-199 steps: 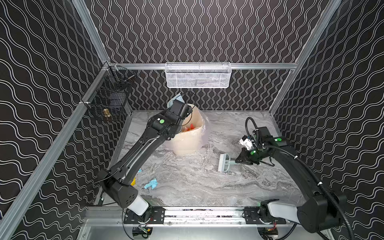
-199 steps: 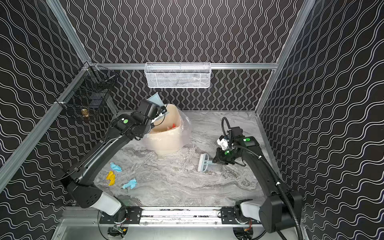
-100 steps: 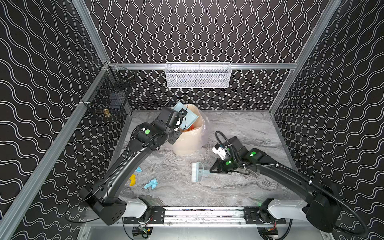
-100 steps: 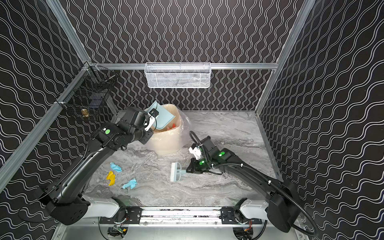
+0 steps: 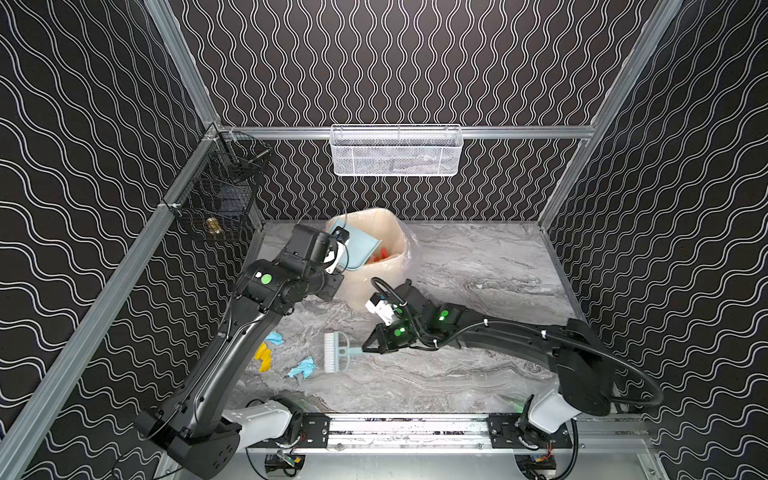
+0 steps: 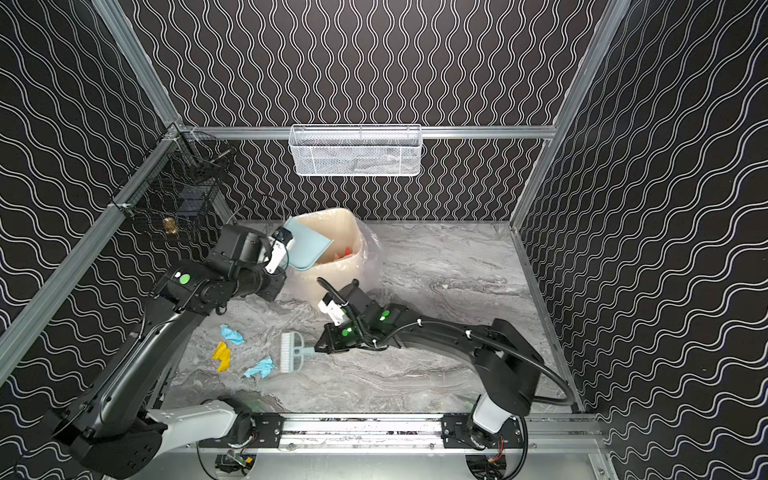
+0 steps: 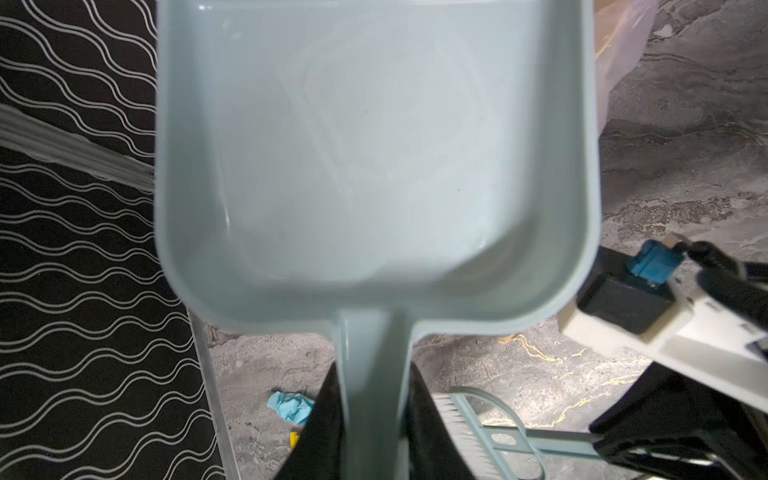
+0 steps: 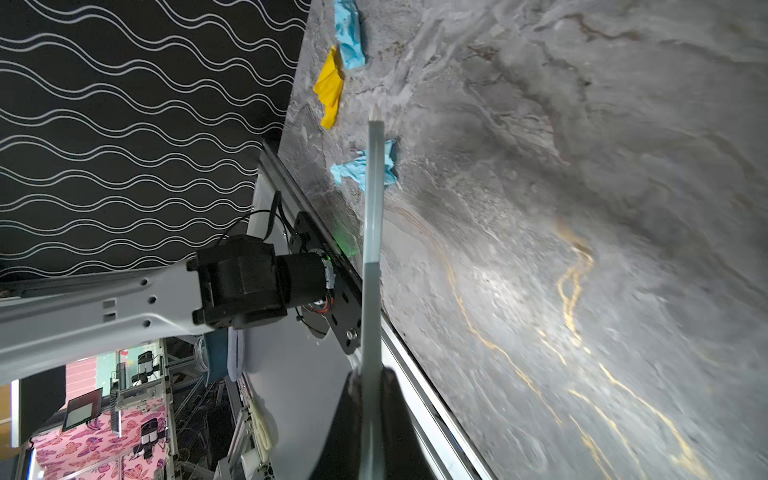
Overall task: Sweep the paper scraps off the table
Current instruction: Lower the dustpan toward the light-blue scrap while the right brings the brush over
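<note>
The left fingers, closed on the dustpan handle, are being withdrawn from the bin. The right fingers, clamped on the brush, are being carried across the worktop to the paper scraps near its front-left corner: another sweep is being prepared.

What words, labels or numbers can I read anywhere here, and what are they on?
No readable text in any view.
The dustpan, brush, bin and white wire basket show no print.
The background clutter beyond the table in the right wrist view: too blurred to read.
</note>
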Motion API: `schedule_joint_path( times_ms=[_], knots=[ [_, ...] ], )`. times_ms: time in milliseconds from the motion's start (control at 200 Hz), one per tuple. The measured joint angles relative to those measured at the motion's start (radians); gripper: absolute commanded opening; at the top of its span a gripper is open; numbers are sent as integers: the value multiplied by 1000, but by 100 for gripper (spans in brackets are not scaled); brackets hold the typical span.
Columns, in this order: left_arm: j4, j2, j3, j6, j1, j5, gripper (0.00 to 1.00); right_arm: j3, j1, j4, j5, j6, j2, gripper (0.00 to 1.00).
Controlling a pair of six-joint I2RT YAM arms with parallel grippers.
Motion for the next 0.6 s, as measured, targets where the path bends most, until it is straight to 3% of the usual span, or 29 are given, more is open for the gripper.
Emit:
schedule_joint_path(
  times_ms=[410,601],
  knots=[
    [-34,-71,-61,-11,18,49,3,128,59,180,-73,74,253,0],
    [-34,-71,-60,-26,18,57,3,193,60,185,-103,92,352,0]
  ],
)
